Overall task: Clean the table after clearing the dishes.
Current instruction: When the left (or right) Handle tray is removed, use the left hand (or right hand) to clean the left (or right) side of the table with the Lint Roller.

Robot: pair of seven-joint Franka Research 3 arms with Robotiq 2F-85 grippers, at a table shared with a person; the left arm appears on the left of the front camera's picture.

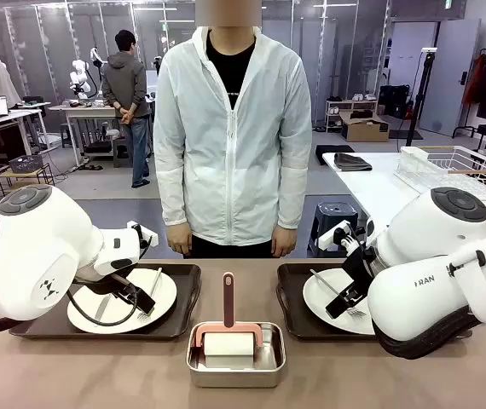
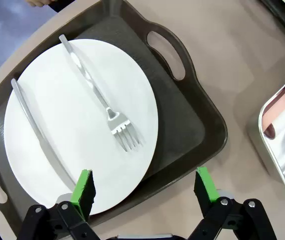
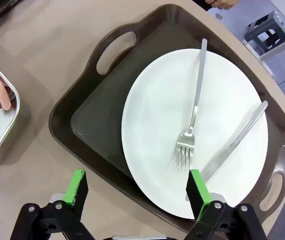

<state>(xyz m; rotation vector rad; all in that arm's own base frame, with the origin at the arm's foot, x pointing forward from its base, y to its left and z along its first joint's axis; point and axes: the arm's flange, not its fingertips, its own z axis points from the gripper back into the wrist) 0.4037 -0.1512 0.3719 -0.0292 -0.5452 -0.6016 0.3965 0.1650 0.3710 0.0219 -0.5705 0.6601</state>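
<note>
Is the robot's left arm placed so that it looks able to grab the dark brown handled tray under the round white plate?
Probably yes. The left gripper hangs open just over the near edge of the dark brown rectangular handled tray, and nothing lies between them.

White arms point(image 1: 38, 256) carry black, green-padded fingers point(image 2: 84, 192).

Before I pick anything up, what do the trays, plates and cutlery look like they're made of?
The trays: dark brown, matte, moulded with cut-out handles, so probably plastic. The plates: plain white with a soft sheen, ceramic or melamine; the look leaves it open. The fork and knife: bright, reflective metal, likely stainless steel.
</note>
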